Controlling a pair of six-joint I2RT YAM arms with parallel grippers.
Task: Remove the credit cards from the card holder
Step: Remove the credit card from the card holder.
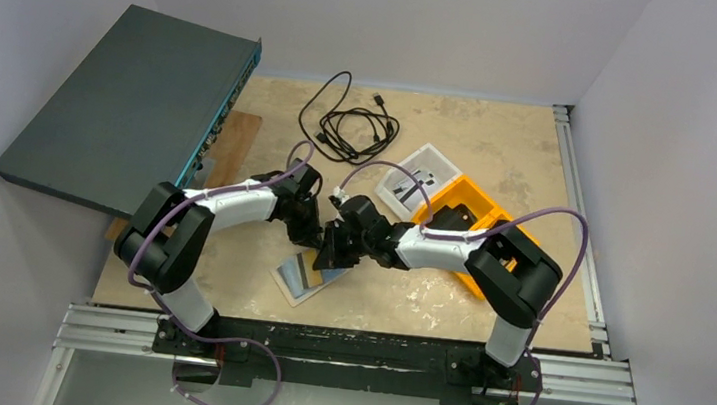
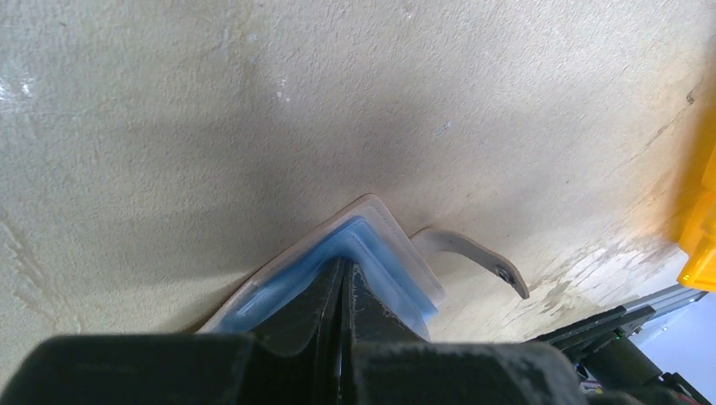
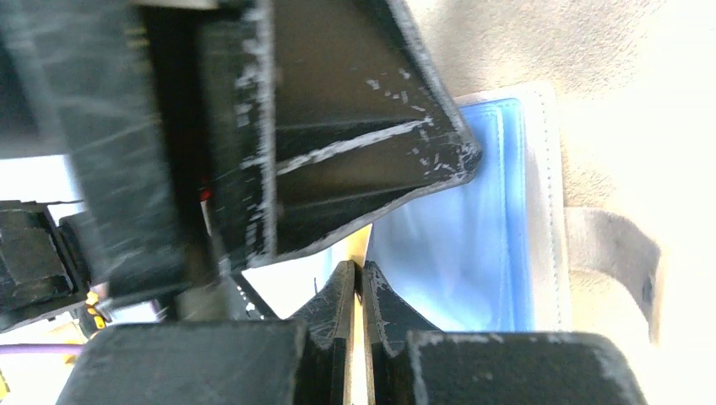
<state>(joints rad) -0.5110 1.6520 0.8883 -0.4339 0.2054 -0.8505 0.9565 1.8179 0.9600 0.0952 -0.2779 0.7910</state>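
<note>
Both pincers closed at the open card holder point(image 1: 307, 278), which lay near the table's point(image 1: 424, 305) front edge.
The left gripper point(image 2: 344, 274) had its fingers pressed together, tips on the holder's blue lining near a corner; the right gripper point(image 3: 356, 274), also closed, sat just beside it. The closure tab point(image 2: 473, 253) stuck out over bare tabletop. The orange bin point(image 1: 451, 192) and white tray point(image 1: 420, 177) stood behind the right arm; the tray's print was too small to read.

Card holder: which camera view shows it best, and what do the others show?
Right wrist view: the card holder lies open, its blue inside, cream edge and tab clear. Left wrist view shows only one corner and the tab. Top view shows it small and partly hidden.
</note>
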